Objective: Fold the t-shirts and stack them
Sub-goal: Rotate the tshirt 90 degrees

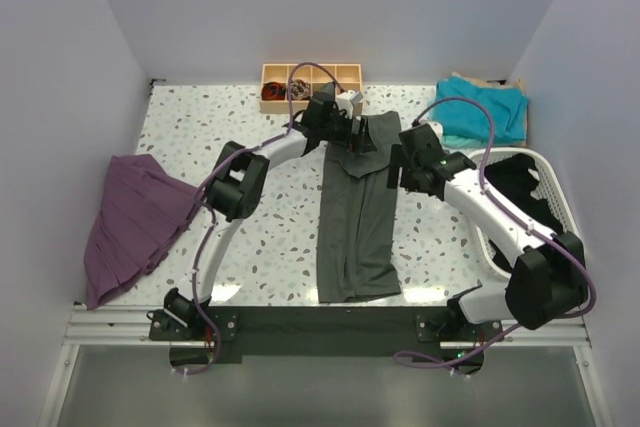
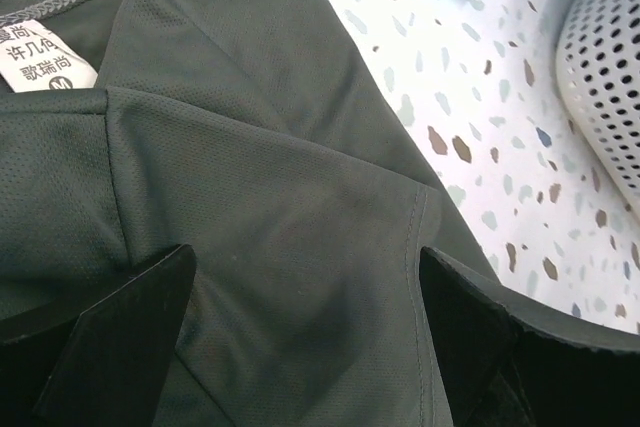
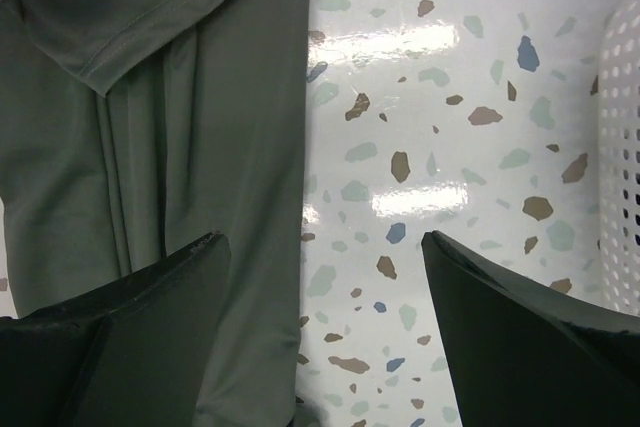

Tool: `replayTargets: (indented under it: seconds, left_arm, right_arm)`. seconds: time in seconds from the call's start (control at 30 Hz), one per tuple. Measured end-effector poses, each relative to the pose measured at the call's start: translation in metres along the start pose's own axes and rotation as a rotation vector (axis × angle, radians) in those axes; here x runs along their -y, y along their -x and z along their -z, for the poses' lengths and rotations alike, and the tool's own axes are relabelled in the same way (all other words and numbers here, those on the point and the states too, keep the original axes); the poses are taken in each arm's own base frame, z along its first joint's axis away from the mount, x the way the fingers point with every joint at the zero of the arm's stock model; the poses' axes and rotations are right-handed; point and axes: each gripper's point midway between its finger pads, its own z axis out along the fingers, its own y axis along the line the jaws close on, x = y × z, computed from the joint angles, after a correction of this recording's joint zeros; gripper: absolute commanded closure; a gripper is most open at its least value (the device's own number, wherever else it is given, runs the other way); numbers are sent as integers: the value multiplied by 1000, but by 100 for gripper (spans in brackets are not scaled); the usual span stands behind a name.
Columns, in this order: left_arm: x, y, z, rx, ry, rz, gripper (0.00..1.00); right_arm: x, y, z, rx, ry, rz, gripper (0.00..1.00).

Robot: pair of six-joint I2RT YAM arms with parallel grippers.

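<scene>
The dark charcoal grey t-shirt [image 1: 357, 217] lies folded into a long narrow strip down the middle of the table. My left gripper [image 1: 358, 137] is open just above its collar end; in the left wrist view the gripper [image 2: 305, 257] has both fingers spread over the cloth [image 2: 270, 177], close to the neck label [image 2: 45, 52]. My right gripper [image 1: 395, 175] is open at the strip's right edge; in the right wrist view the gripper [image 3: 322, 239] has one finger over the shirt [image 3: 190, 117] and one over bare table. The teal t-shirt [image 1: 487, 109] lies at the back right.
A purple garment [image 1: 135, 222] lies at the left edge. A white perforated basket [image 1: 555, 202] holding dark cloth stands at the right, and also shows in the left wrist view [image 2: 610, 67]. A wooden compartment tray [image 1: 310, 85] sits at the back centre.
</scene>
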Motion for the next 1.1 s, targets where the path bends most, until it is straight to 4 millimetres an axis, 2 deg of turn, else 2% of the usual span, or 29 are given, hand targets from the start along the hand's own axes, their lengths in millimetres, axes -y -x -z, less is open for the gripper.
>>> replayTargets:
  seconds: [0.3, 0.6, 0.73, 0.83, 0.93, 1.0, 1.1]
  left_arm:
    - [-27, 16, -1, 75, 169, -33, 0]
    - [-52, 29, 10, 101, 262, -21, 0]
    - [-51, 30, 11, 107, 244, -23, 0]
    - [-44, 29, 12, 106, 228, -28, 0]
    - [-26, 36, 15, 109, 207, -42, 0]
    - [-5, 46, 22, 125, 180, -60, 0]
    - [36, 57, 47, 146, 135, -85, 0]
  right_arm:
    - [-15, -12, -19, -63, 41, 23, 18]
    - [-26, -25, -22, -120, 105, 44, 21]
    - [-34, -41, -19, -179, 178, 87, 21]
    - [-39, -59, -12, -221, 226, 139, 21]
    - [-47, -74, 4, -245, 279, 202, 21]
    - [-53, -82, 15, -250, 307, 244, 21]
    - [-64, -100, 29, -265, 351, 310, 21]
